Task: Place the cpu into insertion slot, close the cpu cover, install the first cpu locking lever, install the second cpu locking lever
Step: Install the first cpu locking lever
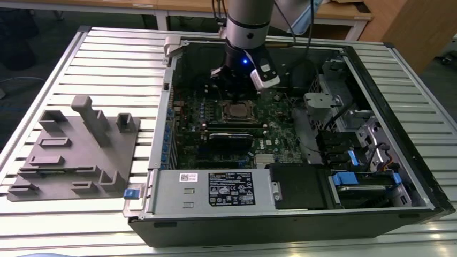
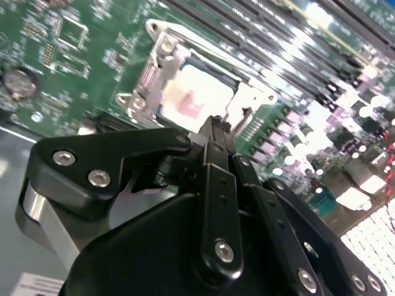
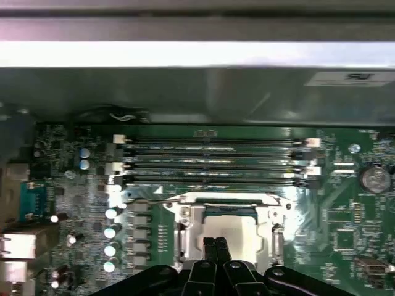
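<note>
Inside the case: the gripper [image 3: 216, 243] hangs just above the cpu [image 3: 247, 229], its fingers pressed together with nothing between them.
Cpu: seated in the insertion slot [image 1: 227, 113]; its dull silver top shows through the window of the cpu cover [image 2: 151, 77].
Cover: lies flat over the cpu in both wrist views.
Hidden: the gripper's black fingers and linkage block part of the insertion slot and the cpu cover in both wrist views.
Hard to make out: whether the locking levers are latched cannot be told. Glare washes out the cpu's top in the second wrist view. In the exterior view the fingertips blur into the dark interior.
Cut off: the arm [image 1: 250, 21] runs out of the exterior view at its upper edge.
Nearby: long memory slots [image 3: 210, 160] run just beside the insertion slot.
Surface: the computer case [image 1: 286, 217] lies open on a slatted metal table [image 1: 107, 59]. A grey moulded fixture [image 1: 71, 155] sits on the slats toward the exterior view's left, apart from the computer case.
Room: wooden desks [image 1: 335, 13] stand behind the slatted metal table.
</note>
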